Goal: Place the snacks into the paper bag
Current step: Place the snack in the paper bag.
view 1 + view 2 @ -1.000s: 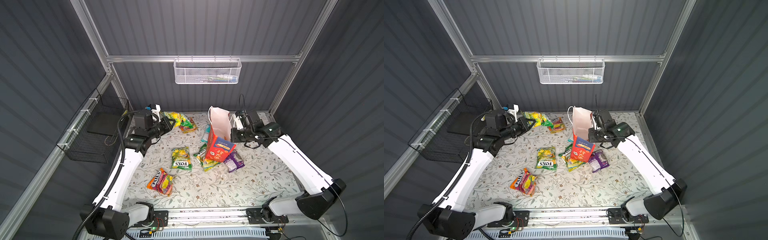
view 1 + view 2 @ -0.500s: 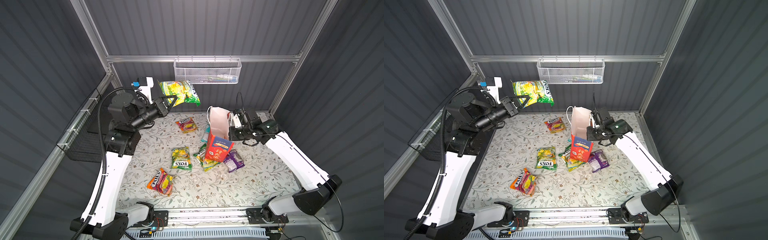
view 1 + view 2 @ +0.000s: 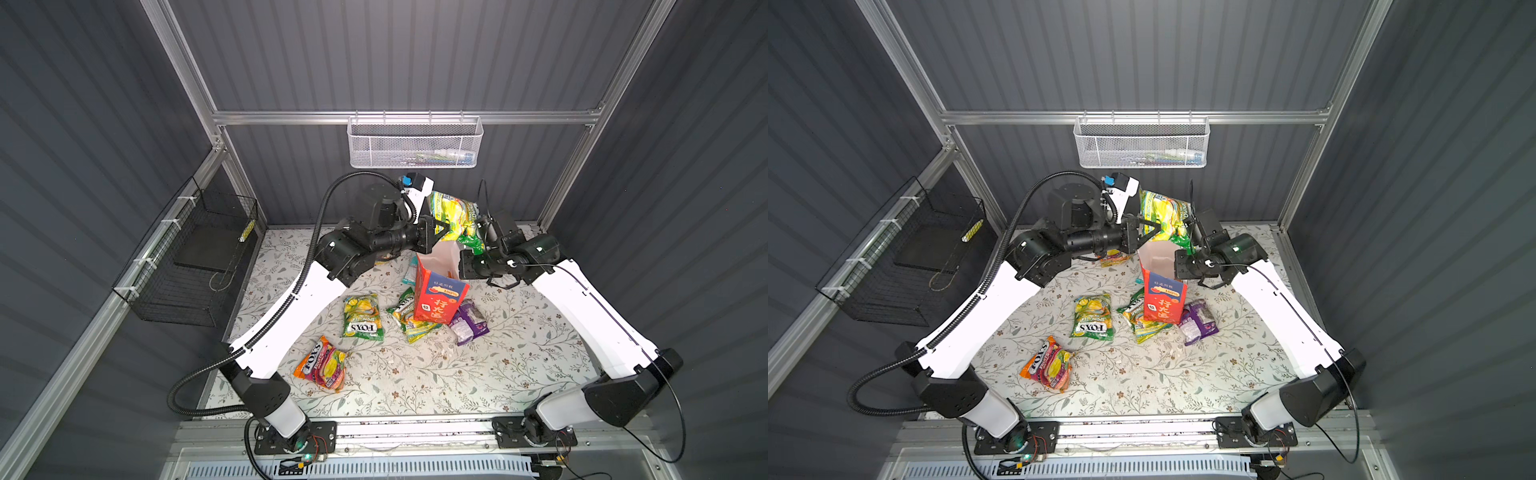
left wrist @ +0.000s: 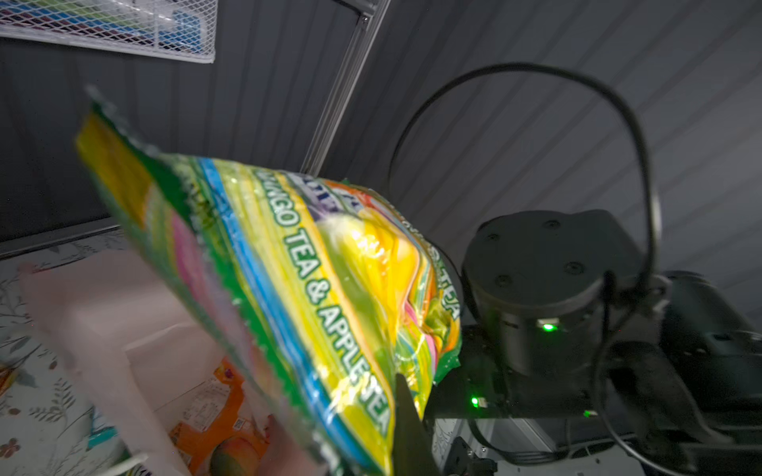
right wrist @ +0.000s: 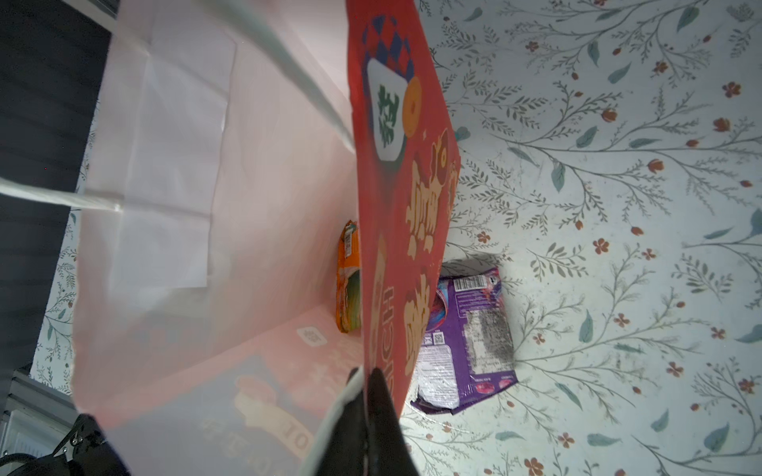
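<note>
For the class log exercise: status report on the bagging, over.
Left jaws shut on green-yellow candy packet, held high by mouth of red paper bag. Right jaws shut on its rim. Orange packet inside; mouth unblocked.

My two top views hang high at the front and look steeply down, far enough back to hold the floral table [image 3: 498,365] and the white mesh basket [image 3: 413,143] beyond the left gripper [image 3: 441,230]. They share almost everything. The left wrist camera rides just behind that gripper, so close that the green-yellow snack packet [image 4: 288,268] ahead blurs. The right wrist camera looks past the right gripper [image 5: 365,379] down the paper bag [image 5: 396,185]. Both wrist views seem to share its white inside.
</note>
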{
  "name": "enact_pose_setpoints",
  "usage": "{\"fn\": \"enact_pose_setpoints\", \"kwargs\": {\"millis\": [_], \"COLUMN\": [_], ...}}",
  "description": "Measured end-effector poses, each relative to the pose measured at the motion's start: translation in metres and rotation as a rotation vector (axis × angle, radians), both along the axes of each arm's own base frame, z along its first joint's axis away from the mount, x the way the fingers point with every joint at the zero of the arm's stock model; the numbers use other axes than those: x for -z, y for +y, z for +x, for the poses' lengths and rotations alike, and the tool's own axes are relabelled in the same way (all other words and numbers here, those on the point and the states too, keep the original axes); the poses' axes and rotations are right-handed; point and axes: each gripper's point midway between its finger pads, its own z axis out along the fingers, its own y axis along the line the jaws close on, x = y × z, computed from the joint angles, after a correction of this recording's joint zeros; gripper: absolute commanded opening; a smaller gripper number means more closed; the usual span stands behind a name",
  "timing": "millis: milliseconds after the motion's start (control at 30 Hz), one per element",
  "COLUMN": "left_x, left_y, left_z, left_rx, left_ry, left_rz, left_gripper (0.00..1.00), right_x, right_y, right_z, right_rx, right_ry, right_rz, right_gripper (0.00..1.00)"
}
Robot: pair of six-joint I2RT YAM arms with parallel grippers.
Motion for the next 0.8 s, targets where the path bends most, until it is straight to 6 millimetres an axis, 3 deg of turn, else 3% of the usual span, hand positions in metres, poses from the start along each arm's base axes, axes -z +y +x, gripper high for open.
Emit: {"fn": "enact_pose_setpoints", "kwargs": {"millis": [267,433,633,800], "left_x": [0.009,0.017,0.025,0.05], "left_y": [0.024,0.033,0.02,0.009], "left_z": [0.023,0.028,0.033,0.04], "left_rx": [-0.173,-0.215,-0.208,-0.207], "left_ry": [-0.083,-0.088,-0.096,-0.082], "left_rz": [0.149,0.208,0.25,0.335], "left_gripper": [0.0,0.0,0.0,0.0], "right_x": [-0.001,-0.001,-0.001,-0.001], "right_y": [0.002,0.002,0.002,0.002], "right_z": [0.0,0.0,0.0,0.0], "right_rx": [-0.006,-0.006,-0.006,-0.006], "right_ry": [-0.003,-0.003,-0.003,-0.003], "right_rz": [0.005,0.005,0.005,0.005], "right_gripper": [0.0,0.0,0.0,0.0]}}
